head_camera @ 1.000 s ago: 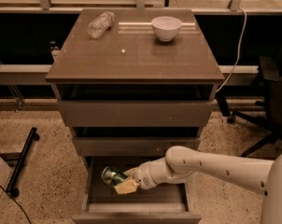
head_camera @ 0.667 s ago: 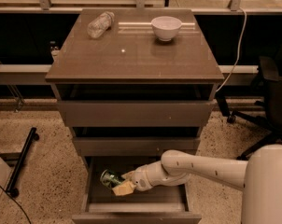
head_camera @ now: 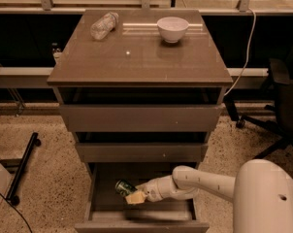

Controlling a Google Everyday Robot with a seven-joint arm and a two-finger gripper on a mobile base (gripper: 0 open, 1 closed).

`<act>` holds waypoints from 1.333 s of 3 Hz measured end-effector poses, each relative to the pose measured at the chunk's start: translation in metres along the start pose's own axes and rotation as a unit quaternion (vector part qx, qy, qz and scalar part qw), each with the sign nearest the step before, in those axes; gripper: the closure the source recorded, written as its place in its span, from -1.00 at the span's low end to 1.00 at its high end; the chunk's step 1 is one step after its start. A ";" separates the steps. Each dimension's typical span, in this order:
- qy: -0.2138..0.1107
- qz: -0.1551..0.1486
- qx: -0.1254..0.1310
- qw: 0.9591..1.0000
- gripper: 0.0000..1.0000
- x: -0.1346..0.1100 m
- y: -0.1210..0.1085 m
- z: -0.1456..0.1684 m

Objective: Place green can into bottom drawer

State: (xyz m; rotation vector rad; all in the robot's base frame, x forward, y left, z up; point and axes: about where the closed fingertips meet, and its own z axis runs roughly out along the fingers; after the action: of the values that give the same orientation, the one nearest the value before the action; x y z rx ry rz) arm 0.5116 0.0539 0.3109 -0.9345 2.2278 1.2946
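The green can (head_camera: 123,187) lies tilted inside the open bottom drawer (head_camera: 141,224), near its left half, low over the drawer floor. My gripper (head_camera: 135,195) reaches into the drawer from the right on a white arm, and its pale fingertips (head_camera: 135,197) are closed around the can's right end. I cannot tell whether the can rests on the drawer floor or hangs just above it. The two shallower drawers above are slightly pulled out.
A clear plastic bottle (head_camera: 104,25) lies on the cabinet top (head_camera: 137,57) at the back left, and a white bowl (head_camera: 172,29) stands at the back right. An office chair (head_camera: 282,110) is at the right, a black stand base (head_camera: 20,171) at the left.
The gripper has moved down and slightly right in the bottom drawer, carrying the can with it. The arm's shoulder now fills more of the lower right.
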 end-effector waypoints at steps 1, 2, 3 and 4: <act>-0.014 0.042 0.016 0.999 1.00 0.030 -0.042 0.006; -0.024 0.094 0.044 0.994 1.00 0.060 -0.079 0.009; -0.022 0.130 0.069 0.989 0.64 0.080 -0.110 0.013; -0.021 0.134 0.071 0.988 0.17 0.083 -0.112 0.015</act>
State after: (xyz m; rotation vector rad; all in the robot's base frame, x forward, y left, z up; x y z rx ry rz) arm 0.5344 -0.0006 0.1838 -0.5670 2.4386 1.2310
